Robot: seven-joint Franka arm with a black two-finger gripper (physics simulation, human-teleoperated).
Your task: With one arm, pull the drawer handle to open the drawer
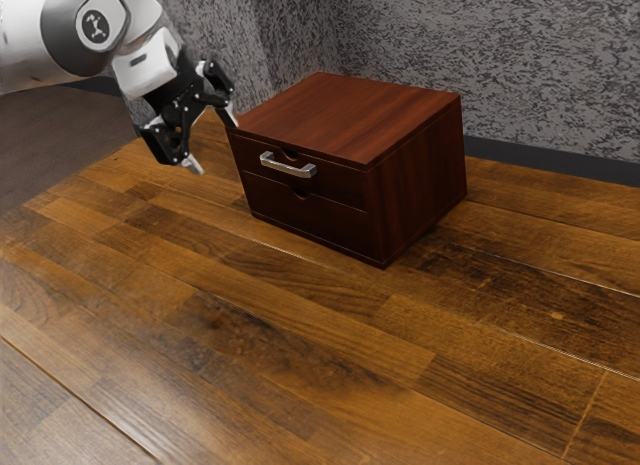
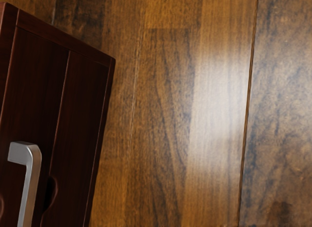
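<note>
Reddish-brown wooden cabinet (image 1: 400, 155) is sitting on the plank floor (image 1: 300, 365), its upper drawer (image 1: 335, 185) lying flush and carrying the silver handle (image 1: 288, 165). Black gripper (image 1: 211, 138) is hovering with fingers spread, gripping nothing, the handle lying near at its 3 o'clock.

cabinet (image 1: 350, 120) on floor (image 1: 300, 365), gripper (image 1: 213, 143) near handle (image 1: 288, 165)

Light: soft, even and warm — moderately bright over the floor (image 1: 300, 375).
Glare: pale sheen streaking the planks beside the cabinet (image 2: 53, 105), wrist view.
Shadow: thin and dark, hugging the cabinet's base — front face dimmer than its top.
Handle (image 2: 29, 188): catching light, bright silver.
Wall (image 1: 480, 55): evenly lit grey.
</note>
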